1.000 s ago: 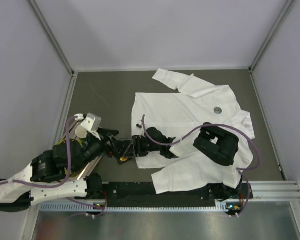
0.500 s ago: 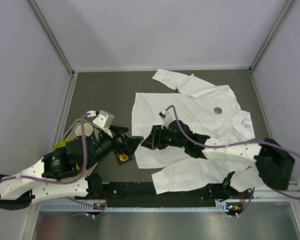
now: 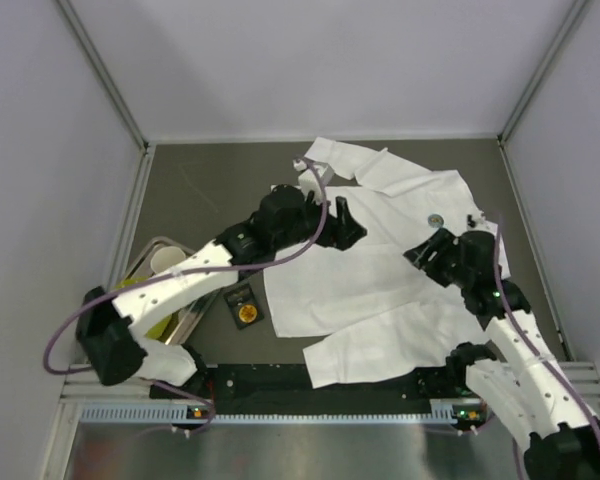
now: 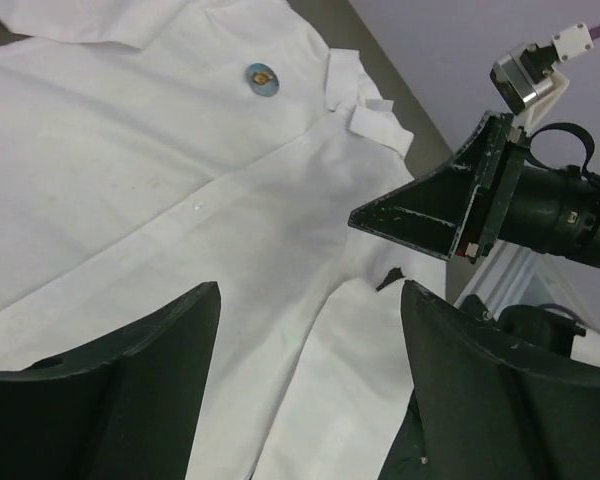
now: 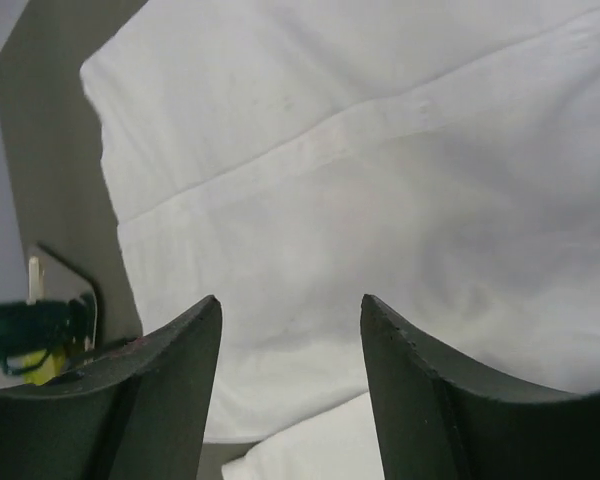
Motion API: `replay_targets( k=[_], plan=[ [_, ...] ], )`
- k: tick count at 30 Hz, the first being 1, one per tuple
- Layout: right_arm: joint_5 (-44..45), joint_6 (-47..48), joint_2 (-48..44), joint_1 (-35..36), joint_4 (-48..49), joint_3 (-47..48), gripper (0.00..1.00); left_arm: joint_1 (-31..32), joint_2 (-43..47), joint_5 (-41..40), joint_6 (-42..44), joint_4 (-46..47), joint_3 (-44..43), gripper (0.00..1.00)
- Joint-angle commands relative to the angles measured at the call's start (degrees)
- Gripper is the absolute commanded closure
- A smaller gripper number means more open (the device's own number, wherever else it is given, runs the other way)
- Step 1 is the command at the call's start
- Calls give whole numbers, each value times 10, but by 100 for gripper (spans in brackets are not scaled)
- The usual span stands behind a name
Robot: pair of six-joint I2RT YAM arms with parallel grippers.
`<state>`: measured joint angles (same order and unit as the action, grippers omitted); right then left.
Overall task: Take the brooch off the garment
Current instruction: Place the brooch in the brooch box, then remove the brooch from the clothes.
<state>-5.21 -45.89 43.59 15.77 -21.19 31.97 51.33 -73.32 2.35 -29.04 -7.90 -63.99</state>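
Brooch [image 4: 262, 77] sits pinned on the white shirt [image 3: 380, 270] near the collar, not yet removed; left pincer [image 4: 310, 380] hovers spread and empty over the chest, right pincer [image 5: 290, 390] spread too, neither touching it

Dark grey table [image 3: 210, 190], which carried the white shirt [image 3: 380, 280], spread out beneath the left gripper [image 3: 347, 226] and the right gripper [image 3: 416, 250]. Back along the left gripper's arm lay a small black square with an orange disc [image 3: 245, 306], with a metal tray [image 3: 162, 241] just beside it.
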Motion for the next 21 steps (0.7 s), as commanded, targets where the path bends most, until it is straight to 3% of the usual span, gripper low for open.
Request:
replay_targets(
  k=[1, 3, 7, 10, 14, 17, 21],
  plan=[
    [-72, 64, -11, -177, -138, 11, 42, -23, -130, 157, -66, 147, -94, 24],
    [-102, 95, 30, -277, -139, 8, 42, -27, -208, 169, -81, 167, -125, 24],
    [-133, 128, 99, -378, -140, 19, 39, -51, -335, 225, -129, 228, -195, 26],
    [-86, 114, 106, -386, -151, 4, 38, -69, -443, 245, -184, 247, -226, 28],
    [14, 86, 125, -427, -150, -6, 28, -86, -491, 242, -202, 244, -232, 29],
    [-13, 94, 164, -532, -146, -6, 28, -98, -514, 231, -195, 231, -229, 28],
    [-2, 107, 170, -585, -141, -8, 26, -110, -520, 239, -161, 233, -207, 28]
  ],
)
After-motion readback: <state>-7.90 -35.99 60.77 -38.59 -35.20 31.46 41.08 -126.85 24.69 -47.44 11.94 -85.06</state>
